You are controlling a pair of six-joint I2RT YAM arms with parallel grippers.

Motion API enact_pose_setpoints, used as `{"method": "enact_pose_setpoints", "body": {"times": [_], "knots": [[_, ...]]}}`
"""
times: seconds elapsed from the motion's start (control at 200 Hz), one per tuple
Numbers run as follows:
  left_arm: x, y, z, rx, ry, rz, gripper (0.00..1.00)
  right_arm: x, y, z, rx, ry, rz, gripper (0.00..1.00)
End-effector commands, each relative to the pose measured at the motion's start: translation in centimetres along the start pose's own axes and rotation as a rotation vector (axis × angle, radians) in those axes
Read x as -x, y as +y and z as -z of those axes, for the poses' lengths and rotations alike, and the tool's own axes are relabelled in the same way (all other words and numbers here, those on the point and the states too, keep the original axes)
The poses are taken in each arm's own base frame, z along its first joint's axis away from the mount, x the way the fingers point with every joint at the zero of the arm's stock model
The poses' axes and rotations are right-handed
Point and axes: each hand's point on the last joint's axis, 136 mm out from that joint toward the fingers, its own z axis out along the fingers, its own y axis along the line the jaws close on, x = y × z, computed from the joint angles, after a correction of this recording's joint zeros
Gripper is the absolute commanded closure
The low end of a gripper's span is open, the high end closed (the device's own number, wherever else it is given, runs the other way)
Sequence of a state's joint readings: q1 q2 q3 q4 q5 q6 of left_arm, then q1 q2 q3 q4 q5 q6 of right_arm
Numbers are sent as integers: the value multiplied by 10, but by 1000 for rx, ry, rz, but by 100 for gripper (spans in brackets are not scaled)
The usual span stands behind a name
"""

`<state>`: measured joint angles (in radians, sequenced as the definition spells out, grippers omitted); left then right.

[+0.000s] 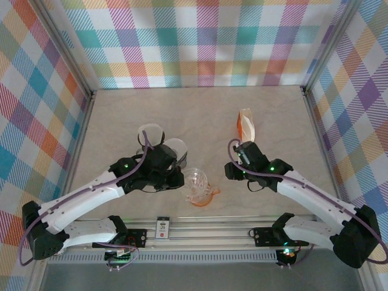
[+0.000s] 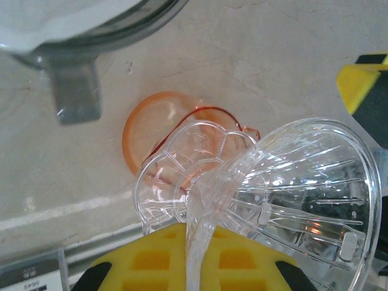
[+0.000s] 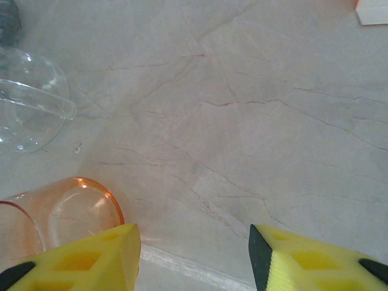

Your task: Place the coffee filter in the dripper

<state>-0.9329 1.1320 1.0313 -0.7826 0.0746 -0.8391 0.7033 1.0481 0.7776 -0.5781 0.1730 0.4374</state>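
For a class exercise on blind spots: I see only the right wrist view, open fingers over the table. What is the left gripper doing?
Observer: The left gripper is shut on the handle of the clear dripper.
Operator: Is the filter inside?
Observer: No, the dripper's bowl is empty.
Operator: Where is the filter?
Observer: The coffee filter sits on the table beyond the right gripper, apart from it.
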Motion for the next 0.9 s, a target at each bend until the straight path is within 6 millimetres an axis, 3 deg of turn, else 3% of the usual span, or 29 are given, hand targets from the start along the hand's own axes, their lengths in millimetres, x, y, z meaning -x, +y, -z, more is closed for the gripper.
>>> {"method": "enact_pose_setpoints", "body": {"times": [0.0, 0.225, 0.77, 0.895], "knots": [[19, -24, -2, -47, -69, -52, 100, -14, -15, 4, -48, 31, -9, 47], [24, -27, -27, -8, -48, -49, 100, -18, -20, 10, -54, 28, -18, 47], [18, -10, -27, 62, -18, -21, 100, -20, -21, 10, -53, 33, -12, 44], [14, -4, -25, 71, -12, -10, 95, -20, -21, 10, -55, 35, -12, 41]]}}
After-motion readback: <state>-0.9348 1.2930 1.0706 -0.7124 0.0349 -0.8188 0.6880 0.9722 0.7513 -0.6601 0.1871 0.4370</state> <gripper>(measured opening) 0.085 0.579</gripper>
